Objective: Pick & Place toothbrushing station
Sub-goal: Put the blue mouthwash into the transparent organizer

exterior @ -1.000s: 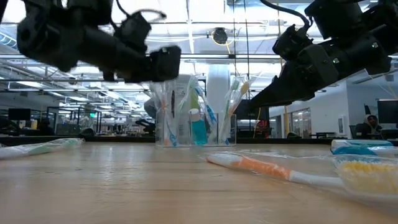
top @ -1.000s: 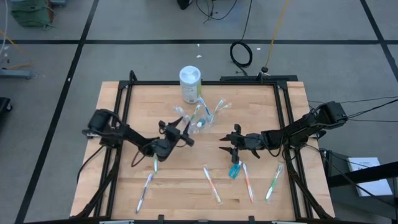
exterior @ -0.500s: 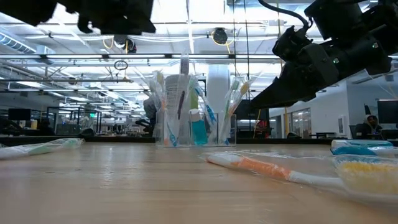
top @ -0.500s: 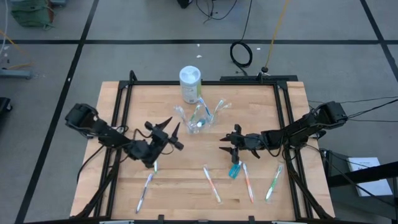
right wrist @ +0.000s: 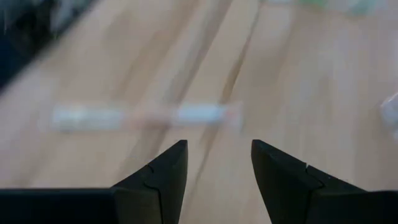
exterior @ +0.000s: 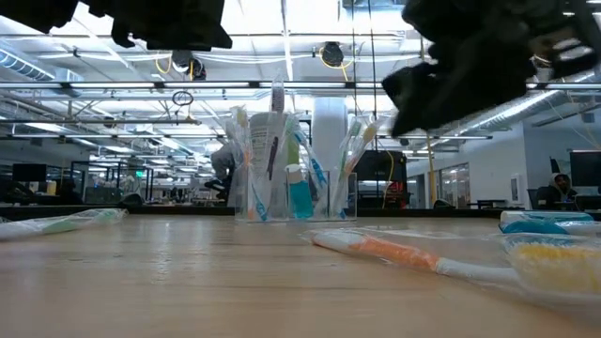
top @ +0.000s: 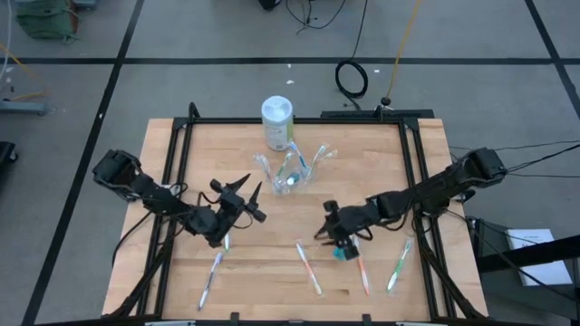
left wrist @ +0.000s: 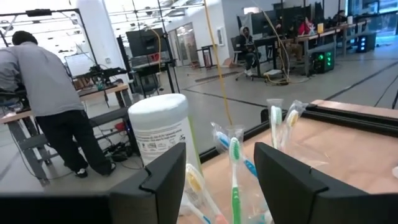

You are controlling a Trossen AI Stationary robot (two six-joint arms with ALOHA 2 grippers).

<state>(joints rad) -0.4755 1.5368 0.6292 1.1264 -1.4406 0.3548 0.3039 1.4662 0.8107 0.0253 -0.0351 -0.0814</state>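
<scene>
Since the earlier frame, the right gripper (top: 330, 233) has moved toward the toothpaste tube (top: 343, 251) just beside it, fingers spread and empty. Left gripper (top: 251, 193) hovers open and empty, the cup (top: 292, 174) of toothbrushes (left wrist: 235, 163) just ahead.

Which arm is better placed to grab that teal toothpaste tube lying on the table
The right. Its open gripper hangs right beside the teal toothpaste tube, while the left gripper, also open, sits across the table nearer the clear cup.

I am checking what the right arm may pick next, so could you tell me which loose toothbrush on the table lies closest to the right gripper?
The orange-handled toothbrush: it lies right beside the right gripper, next to the teal toothpaste tube. The other loose brushes lie farther off.
</scene>
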